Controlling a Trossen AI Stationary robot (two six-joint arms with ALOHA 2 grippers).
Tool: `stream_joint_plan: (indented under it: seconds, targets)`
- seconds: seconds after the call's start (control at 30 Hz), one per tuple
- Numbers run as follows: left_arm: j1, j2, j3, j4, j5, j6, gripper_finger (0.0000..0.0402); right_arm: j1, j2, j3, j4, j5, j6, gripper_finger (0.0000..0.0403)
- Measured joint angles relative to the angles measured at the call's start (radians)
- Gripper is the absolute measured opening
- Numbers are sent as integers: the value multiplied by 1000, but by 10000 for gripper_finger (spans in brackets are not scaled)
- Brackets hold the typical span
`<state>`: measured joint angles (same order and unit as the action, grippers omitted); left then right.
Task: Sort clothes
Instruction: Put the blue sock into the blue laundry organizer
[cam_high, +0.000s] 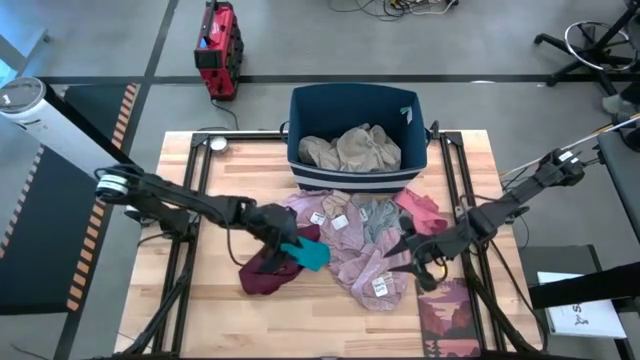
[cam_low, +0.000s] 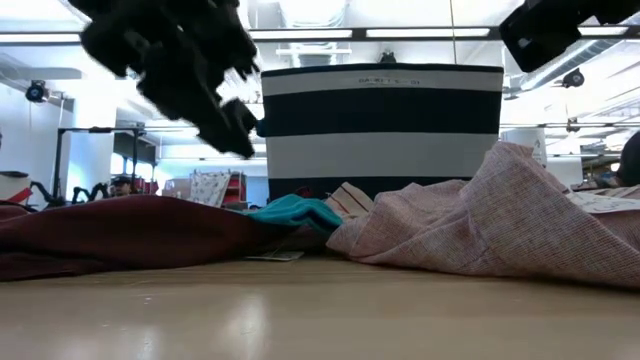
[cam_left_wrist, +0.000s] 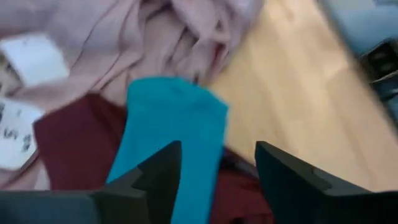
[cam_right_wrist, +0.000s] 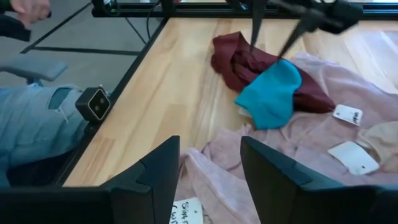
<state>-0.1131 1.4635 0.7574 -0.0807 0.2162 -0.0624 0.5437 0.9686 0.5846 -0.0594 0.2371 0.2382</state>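
Note:
A teal garment (cam_high: 312, 253) lies on a maroon garment (cam_high: 266, 273) left of a heap of mauve-pink clothes (cam_high: 352, 252) with white tags. Grey (cam_high: 378, 214) and coral pink (cam_high: 420, 210) pieces lie at the heap's far side. Tan clothes (cam_high: 352, 148) lie in the dark blue bin (cam_high: 300, 110). My left gripper (cam_high: 290, 238) is open above the teal garment (cam_left_wrist: 168, 118), clear of it in the low view (cam_low: 235, 130). My right gripper (cam_high: 412, 258) is open above the heap's right edge (cam_right_wrist: 210, 180) and holds nothing.
The bin stands at the table's far middle. A dark patterned cloth (cam_high: 450, 315) lies at the near right corner. A small camera (cam_right_wrist: 93, 102) sits at the table's near edge, and a person in jeans (cam_right_wrist: 31, 127) sits beyond it. Bare wood (cam_high: 210, 300) shows at the near left.

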Motion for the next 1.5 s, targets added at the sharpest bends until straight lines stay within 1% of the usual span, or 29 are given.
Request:
stream_joint_plan:
  seconds: [0.17,0.27,0.37,0.47,0.53,0.63,0.73,0.83,0.93,1.03,1.17,1.2,1.33,1.5]
  targets:
    - [1,60,-1,-31,-130,3,218,15,33,26,10,1,-3,152]
    - [0,67,-1,-51,-173,0,224,22,42,31,18,0,-3,155]
    - [0,53,-1,-94,-181,-32,227,22,44,31,18,0,-2,155]
    - [0,35,-1,-174,-182,-80,225,22,45,31,19,0,-3,152]
    - [-1,27,-1,-246,-182,-114,219,22,45,31,20,0,-5,150]
    - [-2,23,-1,-307,-182,-159,210,22,45,31,21,0,-6,149]
    - [-2,23,-1,-317,-182,-185,198,22,47,31,24,3,-6,151]
    - [-2,23,-1,-317,-182,-187,181,22,47,31,33,22,-6,150]
    - [-2,23,-1,-317,-182,-189,151,22,47,31,44,27,-6,145]
    - [-2,23,-1,-317,-194,-178,103,22,47,31,61,30,-6,139]
    - [-2,23,-1,-314,-227,-175,19,22,50,31,83,51,-6,130]
    - [-2,23,-1,-312,-227,-176,11,22,50,31,86,52,-6,128]
    - [-12,3,-1,-296,-226,-156,6,21,50,31,103,56,-13,118]
    - [-12,-97,-1,-187,-180,-153,2,21,51,31,104,63,-12,107]
